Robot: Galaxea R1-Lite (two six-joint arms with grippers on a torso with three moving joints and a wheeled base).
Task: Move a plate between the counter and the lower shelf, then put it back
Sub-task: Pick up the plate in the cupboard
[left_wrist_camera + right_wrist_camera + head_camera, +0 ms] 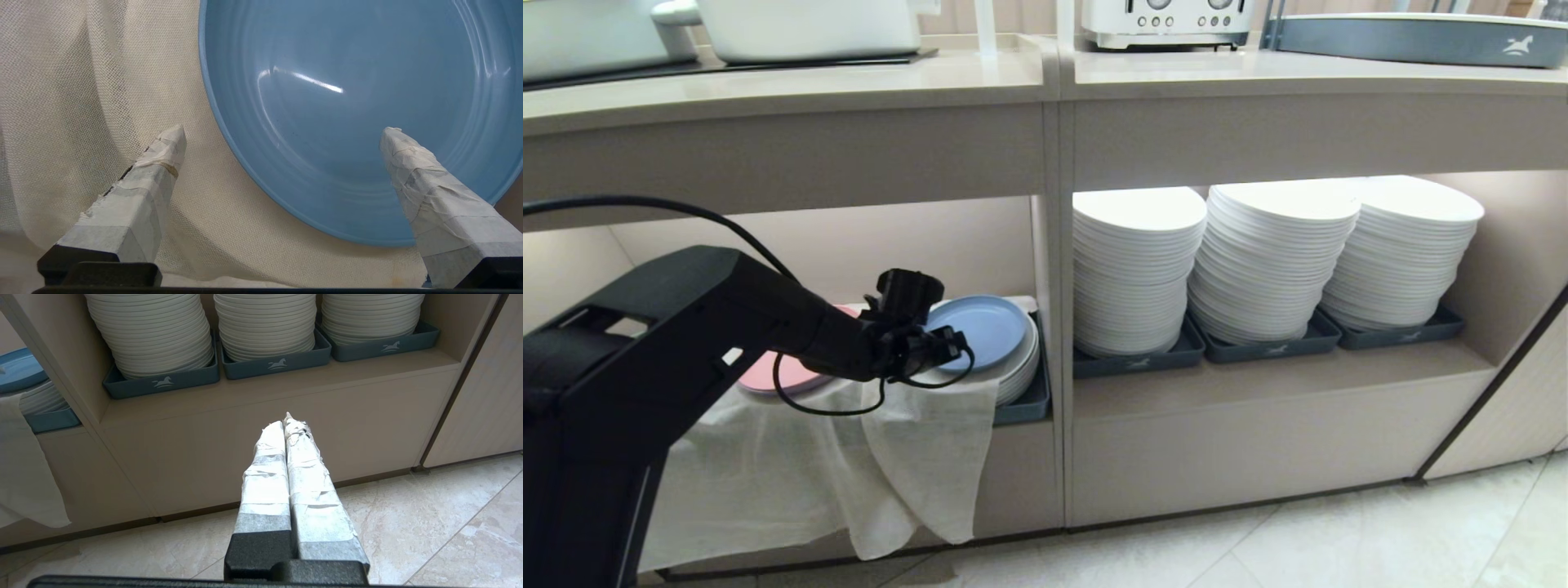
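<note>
The light-blue plate point(980, 327) lies on a low stack of white plates point(1023, 367) in a grey tray point(1027, 406), in the lower shelf point(890, 237) under the counter point(849, 82). My left gripper point(952, 341) reaches into that shelf at the plate's near edge. In the left wrist view the left gripper point(284, 130) is open: one taped finger hangs over the plate point(347, 102), the other over the white cloth point(102, 102), with nothing gripped. My right gripper point(287, 418) is shut and empty, pointing at the cabinet base low over the floor.
A pink plate point(768, 377) lies left of the blue one, partly behind my arm. The white cloth point(809, 457) drapes over the shelf front. Past the divider point(1052, 327), three tall white plate stacks point(1135, 269) fill the right compartment. A toaster point(1168, 20) and white pot point(809, 28) stand on the counter.
</note>
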